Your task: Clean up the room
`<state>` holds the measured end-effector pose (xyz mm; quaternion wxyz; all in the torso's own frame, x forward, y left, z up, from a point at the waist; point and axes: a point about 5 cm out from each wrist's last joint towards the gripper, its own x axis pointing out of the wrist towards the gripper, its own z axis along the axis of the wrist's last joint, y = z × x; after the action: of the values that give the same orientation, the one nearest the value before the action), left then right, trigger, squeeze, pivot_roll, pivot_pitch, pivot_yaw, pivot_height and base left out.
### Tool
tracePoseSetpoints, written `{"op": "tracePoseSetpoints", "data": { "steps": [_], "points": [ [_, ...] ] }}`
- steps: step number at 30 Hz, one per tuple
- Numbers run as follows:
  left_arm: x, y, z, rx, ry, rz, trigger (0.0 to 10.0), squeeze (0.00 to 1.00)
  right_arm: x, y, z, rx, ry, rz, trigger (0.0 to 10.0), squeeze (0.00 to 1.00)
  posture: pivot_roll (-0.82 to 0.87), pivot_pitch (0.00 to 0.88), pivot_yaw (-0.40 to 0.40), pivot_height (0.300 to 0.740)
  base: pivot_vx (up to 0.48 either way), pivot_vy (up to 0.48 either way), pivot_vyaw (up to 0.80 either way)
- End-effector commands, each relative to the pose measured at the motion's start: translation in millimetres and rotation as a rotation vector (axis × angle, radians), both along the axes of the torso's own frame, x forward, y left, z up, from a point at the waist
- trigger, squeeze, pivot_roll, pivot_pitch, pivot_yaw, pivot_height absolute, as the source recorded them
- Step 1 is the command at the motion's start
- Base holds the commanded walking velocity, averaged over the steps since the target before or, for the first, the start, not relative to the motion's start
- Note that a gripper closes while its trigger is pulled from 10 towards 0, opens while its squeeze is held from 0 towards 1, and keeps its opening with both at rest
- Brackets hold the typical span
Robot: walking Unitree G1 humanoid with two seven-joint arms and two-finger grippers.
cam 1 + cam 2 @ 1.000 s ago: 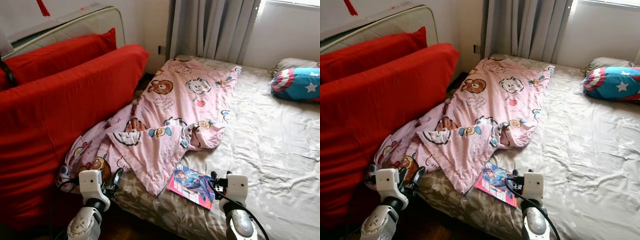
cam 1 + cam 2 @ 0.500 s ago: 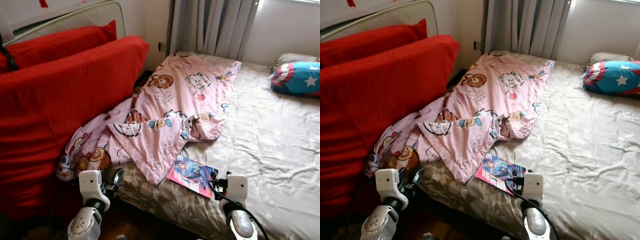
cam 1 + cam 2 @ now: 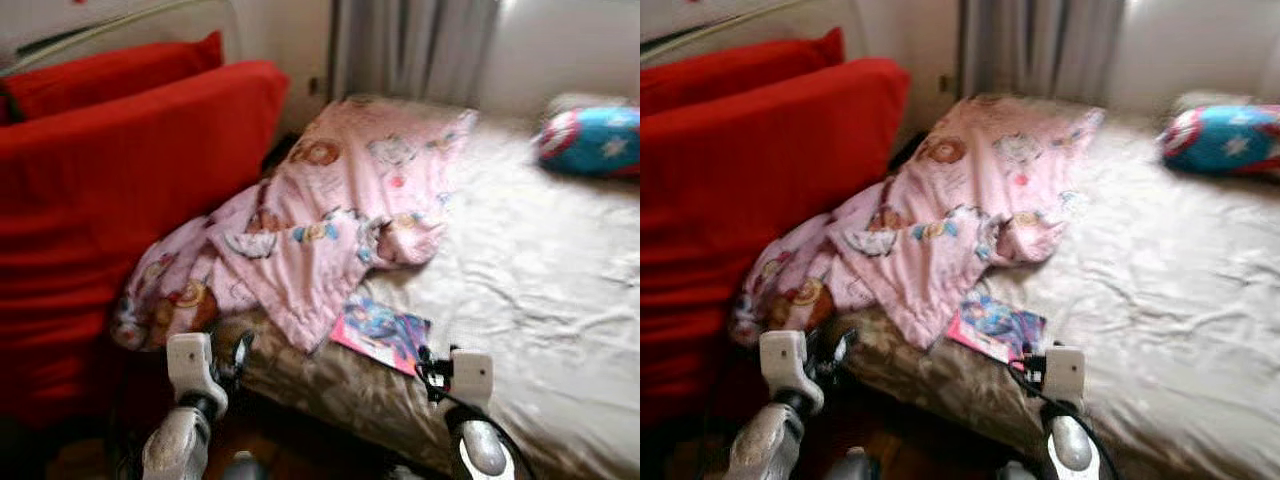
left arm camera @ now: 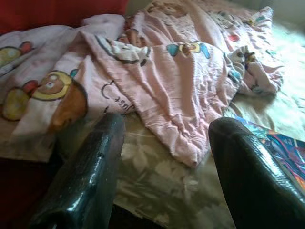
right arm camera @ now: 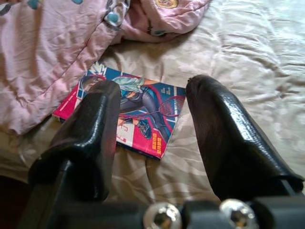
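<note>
Closer now, with the whole blurred view shifted by the camera, the book [image 5: 126, 116] lies flat at the bed's [image 3: 540, 300] lower-middle edge, just ahead of the spread right pincer [image 5: 155, 119], nearer than the spread left pincer [image 4: 164, 157].

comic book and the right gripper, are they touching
Apart. The right wrist view shows the open right gripper held above the comic book, clear of it.
</note>
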<state>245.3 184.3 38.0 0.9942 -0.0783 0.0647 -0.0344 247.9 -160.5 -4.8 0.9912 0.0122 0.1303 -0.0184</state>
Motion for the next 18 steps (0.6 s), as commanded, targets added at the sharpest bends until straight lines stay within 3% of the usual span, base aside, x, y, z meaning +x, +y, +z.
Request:
{"op": "tracePoseSetpoints", "data": {
  "steps": [1,18],
  "points": [
    [1.1,1.1,-0.4,0.008,0.011,0.001,10.0,0.0,-1.4,2.0,-3.8,-0.005,0.03,0.006,10.0,0.0,-0.01,0.059,-0.021,0.661,0.0,0.0,0.0],
    [0.7,0.8,-1.7,0.009,0.02,0.001,10.0,0.0,-2.8,5.1,-2.5,0.003,0.003,0.023,10.0,0.0,-0.01,0.059,-0.019,0.646,0.0,0.0,0.0]
  ]
}}
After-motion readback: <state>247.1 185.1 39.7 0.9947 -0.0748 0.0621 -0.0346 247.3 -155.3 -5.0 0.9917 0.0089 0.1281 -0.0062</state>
